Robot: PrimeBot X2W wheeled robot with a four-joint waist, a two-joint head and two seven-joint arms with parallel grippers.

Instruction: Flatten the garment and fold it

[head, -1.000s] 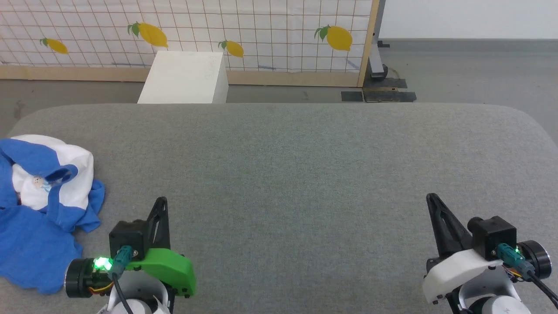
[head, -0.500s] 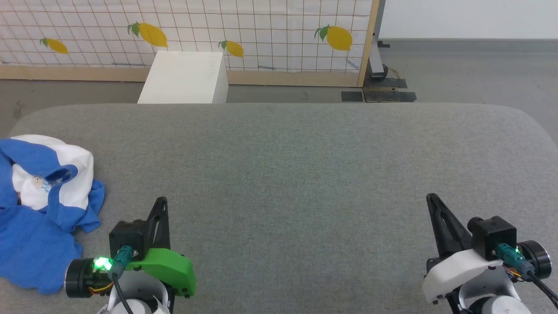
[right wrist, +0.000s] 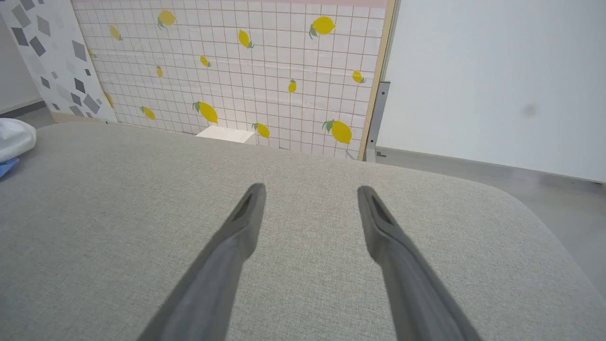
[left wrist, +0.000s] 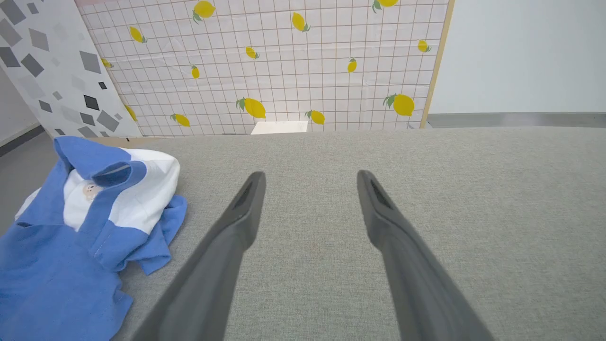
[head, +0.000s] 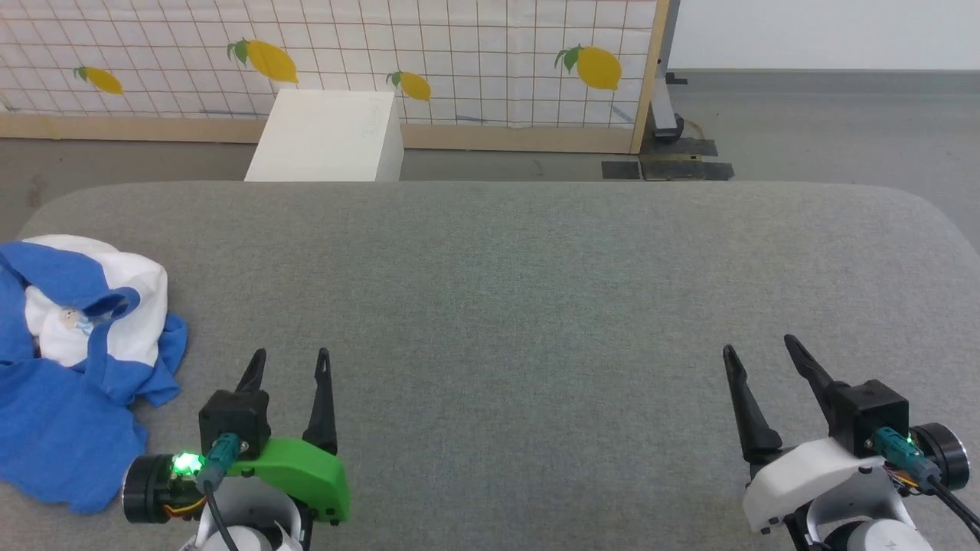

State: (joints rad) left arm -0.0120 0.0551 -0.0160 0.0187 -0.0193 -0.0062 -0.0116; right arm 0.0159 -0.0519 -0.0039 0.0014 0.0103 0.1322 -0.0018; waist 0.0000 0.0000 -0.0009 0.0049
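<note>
Start step, nothing flattened yet: garment (head: 53, 428) lies crumpled at the left edge of the pad (head: 536, 291), left gripper (head: 289, 357) near it, right gripper (head: 758, 346) well apart, both jaws spread and empty; next move likely a leftward reach to seize cloth.

Garment (head: 61, 428) crumpled, far left of grey surface (head: 536, 291) — left gripper (head: 292, 353), right gripper (head: 758, 344): jaws apart, empty.
</note>
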